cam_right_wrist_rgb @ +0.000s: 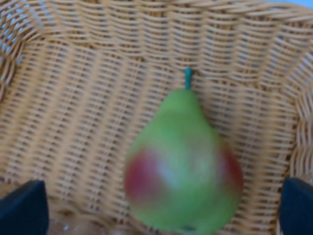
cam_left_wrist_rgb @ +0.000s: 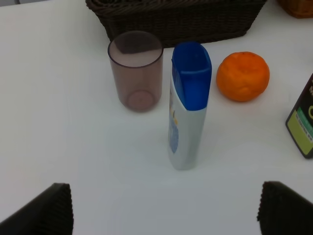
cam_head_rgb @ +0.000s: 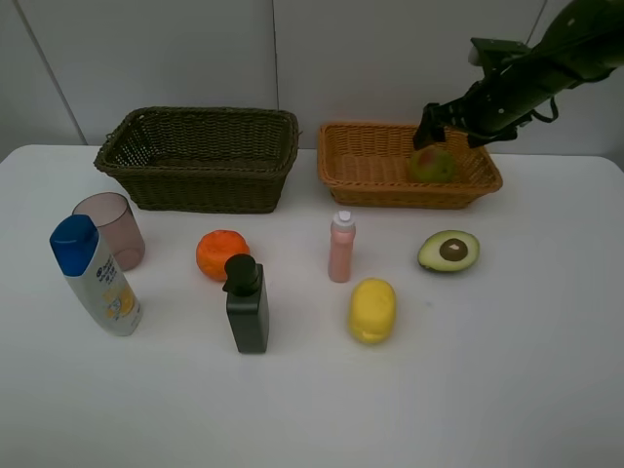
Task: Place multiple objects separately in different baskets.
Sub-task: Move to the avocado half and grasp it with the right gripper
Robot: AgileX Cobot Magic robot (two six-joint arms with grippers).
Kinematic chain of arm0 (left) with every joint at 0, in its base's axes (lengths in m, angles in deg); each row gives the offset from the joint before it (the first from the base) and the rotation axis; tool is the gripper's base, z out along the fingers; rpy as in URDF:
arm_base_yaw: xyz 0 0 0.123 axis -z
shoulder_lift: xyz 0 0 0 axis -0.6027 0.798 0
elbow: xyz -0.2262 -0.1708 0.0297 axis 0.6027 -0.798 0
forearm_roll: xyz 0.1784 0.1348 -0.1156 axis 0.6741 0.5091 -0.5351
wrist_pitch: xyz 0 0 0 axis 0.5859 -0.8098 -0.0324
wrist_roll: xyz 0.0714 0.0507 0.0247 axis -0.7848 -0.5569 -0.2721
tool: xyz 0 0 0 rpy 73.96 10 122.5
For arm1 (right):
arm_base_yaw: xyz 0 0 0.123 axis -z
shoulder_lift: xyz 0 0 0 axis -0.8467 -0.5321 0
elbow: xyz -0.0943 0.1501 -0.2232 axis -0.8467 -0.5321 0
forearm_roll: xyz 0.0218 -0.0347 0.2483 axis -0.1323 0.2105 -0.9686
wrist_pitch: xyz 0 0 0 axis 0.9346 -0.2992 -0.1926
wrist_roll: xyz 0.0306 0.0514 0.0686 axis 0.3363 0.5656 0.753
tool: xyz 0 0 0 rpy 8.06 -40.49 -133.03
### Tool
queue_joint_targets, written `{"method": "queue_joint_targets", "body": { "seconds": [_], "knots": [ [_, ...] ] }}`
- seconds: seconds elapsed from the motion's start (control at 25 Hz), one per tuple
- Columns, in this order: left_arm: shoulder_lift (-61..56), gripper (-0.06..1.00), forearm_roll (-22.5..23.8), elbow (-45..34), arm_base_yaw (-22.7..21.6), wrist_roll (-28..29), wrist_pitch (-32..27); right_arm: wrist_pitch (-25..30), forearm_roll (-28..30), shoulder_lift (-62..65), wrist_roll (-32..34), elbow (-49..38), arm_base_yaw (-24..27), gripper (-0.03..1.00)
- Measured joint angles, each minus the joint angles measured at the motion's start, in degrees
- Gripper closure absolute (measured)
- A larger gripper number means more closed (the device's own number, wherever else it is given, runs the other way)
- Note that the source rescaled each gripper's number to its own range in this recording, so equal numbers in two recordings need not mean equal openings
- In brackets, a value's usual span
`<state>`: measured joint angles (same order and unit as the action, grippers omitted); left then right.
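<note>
Low centre: black pump bottle (cam_head_rgb: 248,304), yellow lemon (cam_head_rgb: 371,310); low left, white blue-capped bottle (cam_head_rgb: 96,276). Left gripper (cam_left_wrist_rgb: 166,210) near it, jaws spread. Mid row, L to R: mauve cup (cam_head_rgb: 112,230), orange (cam_head_rgb: 221,254), pink bottle (cam_head_rgb: 341,248), halved avocado (cam_head_rgb: 448,251). Top: dark basket (cam_head_rgb: 200,180) left; tan basket (cam_head_rgb: 409,195) right w/ pear (cam_head_rgb: 432,164) inside. Right gripper (cam_head_rgb: 451,132) over pear, jaws spread, not pinching.

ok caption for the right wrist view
Open right gripper above a green-red pear lying in the light orange-tan wicker basket

Table (cam_head_rgb: 507,390): white, smooth top; fills the middle and lower frame.
Wall (cam_head_rgb: 175,58): pale grey panels, vertical seams; across the upper frame.
</note>
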<state>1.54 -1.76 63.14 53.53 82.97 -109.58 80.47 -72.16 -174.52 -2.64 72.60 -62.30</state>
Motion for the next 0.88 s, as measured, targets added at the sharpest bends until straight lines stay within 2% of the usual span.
{"method": "queue_joint_targets", "body": {
  "seconds": [0.24, 0.6, 0.72, 0.88],
  "knots": [
    [0.0, -0.05, 0.0, 0.0, 0.0, 0.0, 0.0, 8.27, 5.2, 4.57, -2.07, 0.0, -0.39, -0.03],
    [0.0, -0.05, 0.02, 0.0, 0.0, 0.0, 0.0, 27.09, 10.11, 10.18, -17.0, 0.0, -4.44, -0.03],
    [0.0, -0.05, 0.02, 0.0, 0.0, 0.0, 0.0, 30.75, 10.37, 10.18, -20.55, 0.0, -6.45, -0.03],
    [0.0, -0.05, 0.02, 0.0, 0.0, 0.0, 0.0, 31.76, 13.1, 10.18, -21.58, 0.0, -9.09, -0.03]
  ]
}}
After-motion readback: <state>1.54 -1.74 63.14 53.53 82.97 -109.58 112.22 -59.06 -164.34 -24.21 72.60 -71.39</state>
